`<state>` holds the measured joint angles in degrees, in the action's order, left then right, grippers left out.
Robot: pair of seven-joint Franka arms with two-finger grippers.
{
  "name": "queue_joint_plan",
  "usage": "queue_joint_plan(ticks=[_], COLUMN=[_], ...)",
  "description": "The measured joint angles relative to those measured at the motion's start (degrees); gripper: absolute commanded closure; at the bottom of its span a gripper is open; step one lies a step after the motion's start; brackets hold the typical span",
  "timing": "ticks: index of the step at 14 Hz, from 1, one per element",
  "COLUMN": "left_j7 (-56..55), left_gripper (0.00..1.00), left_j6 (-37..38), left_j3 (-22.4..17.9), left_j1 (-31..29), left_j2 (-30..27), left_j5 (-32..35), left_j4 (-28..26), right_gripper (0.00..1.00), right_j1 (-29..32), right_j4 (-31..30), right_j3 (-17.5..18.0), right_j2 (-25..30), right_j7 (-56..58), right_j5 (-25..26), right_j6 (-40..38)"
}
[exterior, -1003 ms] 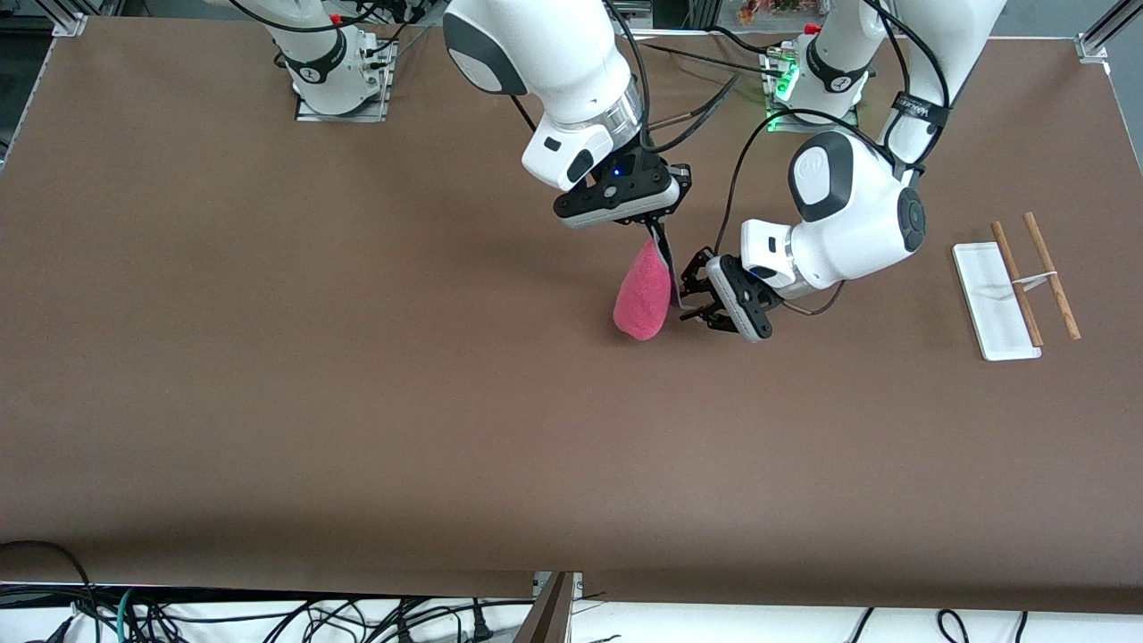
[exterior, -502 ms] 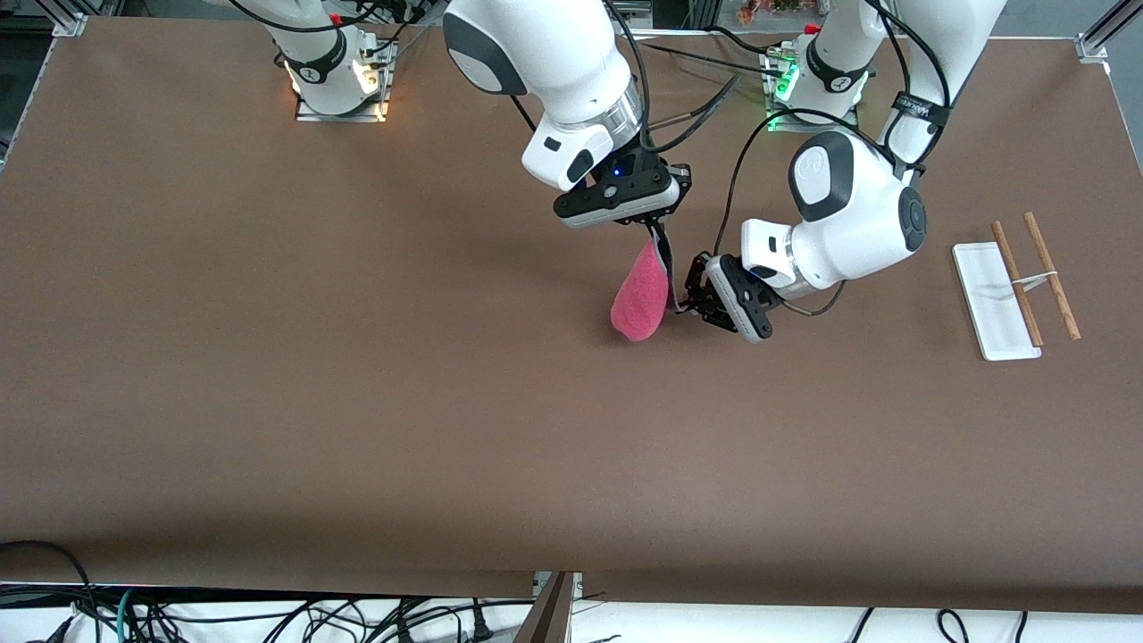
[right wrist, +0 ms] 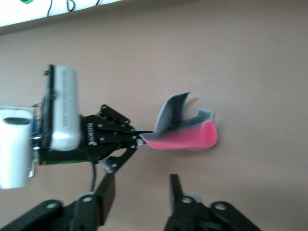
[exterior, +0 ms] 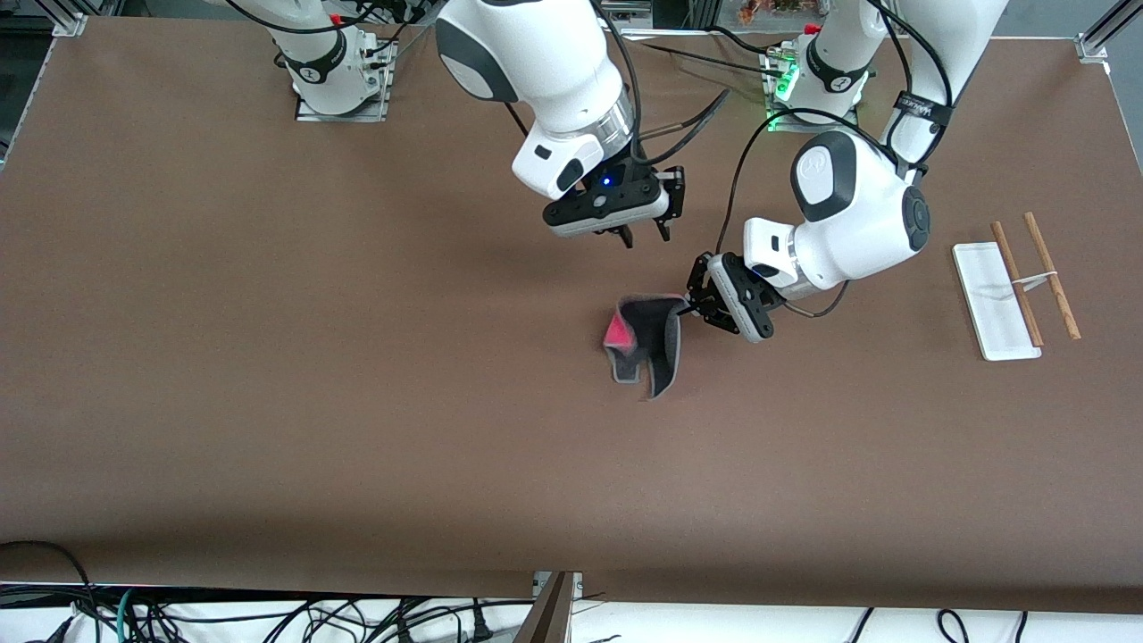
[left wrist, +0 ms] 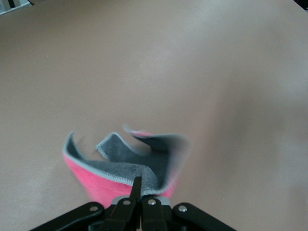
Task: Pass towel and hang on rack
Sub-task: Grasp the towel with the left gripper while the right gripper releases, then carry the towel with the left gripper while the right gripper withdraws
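Mid-table: left gripper (exterior: 689, 306) pinching towel (exterior: 647, 344); right gripper (exterior: 645, 234) open.

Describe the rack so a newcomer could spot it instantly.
Start at the brown table and go to the left arm's end. The rack stands alone well off to the side of it, apart from the towel held by the left gripper. It is the only thing with a flat white base and two thin wooden rods.
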<state>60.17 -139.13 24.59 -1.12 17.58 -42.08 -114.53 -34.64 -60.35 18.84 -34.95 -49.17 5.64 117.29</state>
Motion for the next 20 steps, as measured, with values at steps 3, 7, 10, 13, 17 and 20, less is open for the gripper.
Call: queue_joint_plan(ticks=[3,7,10,13,17,20], left_j7=[0.00,-0.10,-0.07,0.76,9.21,18.96], left_gripper=[1.00,1.00,1.00,1.00,1.00,1.00], left_j6=[3.80,18.52,32.22,41.73,46.75,47.86], left_j3=[-0.53,-6.78,-12.61,-13.46,-13.60,-13.70], left_j1=[-1.21,-4.90,-7.91,-13.94,-22.69,-30.10], left_j2=[-1.06,-5.08,-6.05,-5.79,-4.92,-2.40], left_j5=[0.00,2.33,8.03,12.26,17.70,20.03], left_j4=[0.18,0.98,6.28,11.49,13.60,14.25], right_gripper=[0.00,0.00,0.00,0.00,0.00,0.00], right_j1=[1.70,9.18,17.01,24.77,33.91,40.18], right_j4=[0.37,0.53,0.53,0.51,0.54,0.41], right_j3=[-1.80,-2.68,-2.89,-3.05,-3.23,-4.00], right_j2=[0.93,3.67,4.45,4.44,4.56,5.44], right_j7=[4.09,16.80,29.17,35.23,41.69,48.02], right_j5=[0.92,1.02,1.00,1.00,1.01,1.01], right_j6=[-5.11,-12.76,-16.85,-17.63,-21.49,-22.66])
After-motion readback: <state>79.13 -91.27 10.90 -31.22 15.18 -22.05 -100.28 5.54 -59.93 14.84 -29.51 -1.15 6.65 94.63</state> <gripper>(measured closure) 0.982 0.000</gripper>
